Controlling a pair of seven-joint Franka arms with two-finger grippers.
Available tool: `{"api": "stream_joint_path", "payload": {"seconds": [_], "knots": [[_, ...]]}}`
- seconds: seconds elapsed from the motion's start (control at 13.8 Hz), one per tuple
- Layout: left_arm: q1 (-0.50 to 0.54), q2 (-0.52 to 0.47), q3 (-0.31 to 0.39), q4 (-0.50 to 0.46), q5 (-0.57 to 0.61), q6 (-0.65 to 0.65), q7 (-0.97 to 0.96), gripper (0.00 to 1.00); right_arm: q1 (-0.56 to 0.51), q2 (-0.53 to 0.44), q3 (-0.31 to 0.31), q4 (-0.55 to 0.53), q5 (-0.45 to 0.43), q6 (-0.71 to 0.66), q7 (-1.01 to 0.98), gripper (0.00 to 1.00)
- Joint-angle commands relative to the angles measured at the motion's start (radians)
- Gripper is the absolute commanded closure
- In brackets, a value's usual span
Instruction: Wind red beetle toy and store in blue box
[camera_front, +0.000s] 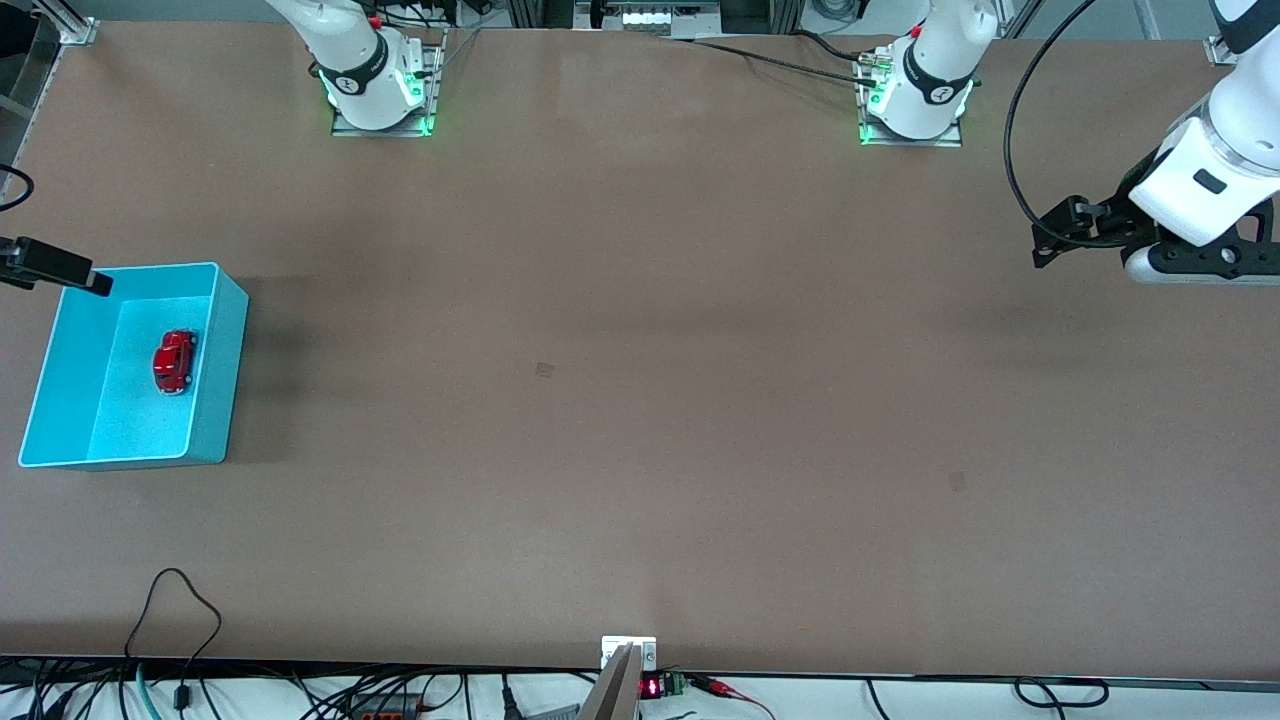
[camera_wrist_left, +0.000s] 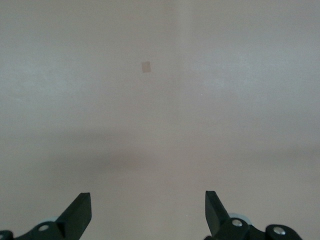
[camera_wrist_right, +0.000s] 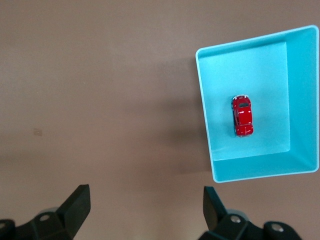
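Note:
The red beetle toy (camera_front: 174, 361) stands on its wheels inside the blue box (camera_front: 215, 380), at the right arm's end of the table. The right wrist view shows the toy (camera_wrist_right: 242, 116) in the middle of the box (camera_wrist_right: 205, 115) floor. My right gripper (camera_wrist_right: 145, 197) is open and empty, high over bare table beside the box. In the front view only part of the right gripper (camera_front: 60, 266) shows, at the box's corner nearest the robots. My left gripper (camera_wrist_left: 147, 205) is open and empty, raised over the table at the left arm's end, where it also shows in the front view (camera_front: 1052, 238).
A small dark patch (camera_front: 544, 370) marks the table's middle and also shows in the left wrist view (camera_wrist_left: 145, 66). Another patch (camera_front: 957, 481) lies nearer the front camera. Cables (camera_front: 180, 610) and a bracket (camera_front: 628, 655) sit at the near edge.

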Motion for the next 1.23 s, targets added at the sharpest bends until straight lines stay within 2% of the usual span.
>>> {"api": "stream_joint_path", "payload": {"seconds": [0.0, 0.29, 0.58, 0.87, 1.16], "knots": [[-0.001, -0.001, -0.002, 0.015, 0.014, -0.019, 0.013, 0.0, 0.044, -0.05, 0.009, -0.057, -0.083, 0.034, 0.044, 0.0], [-0.001, -0.001, -0.002, 0.015, 0.014, -0.019, 0.013, 0.0, 0.038, -0.12, 0.011, -0.199, -0.084, 0.164, 0.027, 0.0], [-0.002, -0.001, -0.002, 0.015, 0.014, -0.019, 0.013, 0.0, 0.04, -0.158, 0.011, -0.228, -0.084, 0.169, 0.012, 0.0], [-0.002, 0.001, -0.002, 0.017, 0.017, -0.017, 0.014, 0.0, 0.04, -0.231, 0.011, -0.332, -0.086, 0.221, 0.004, 0.0], [-0.002, 0.001, -0.002, 0.017, 0.015, -0.017, 0.014, 0.0, 0.04, -0.246, 0.011, -0.338, -0.086, 0.201, 0.004, 0.0]]}}
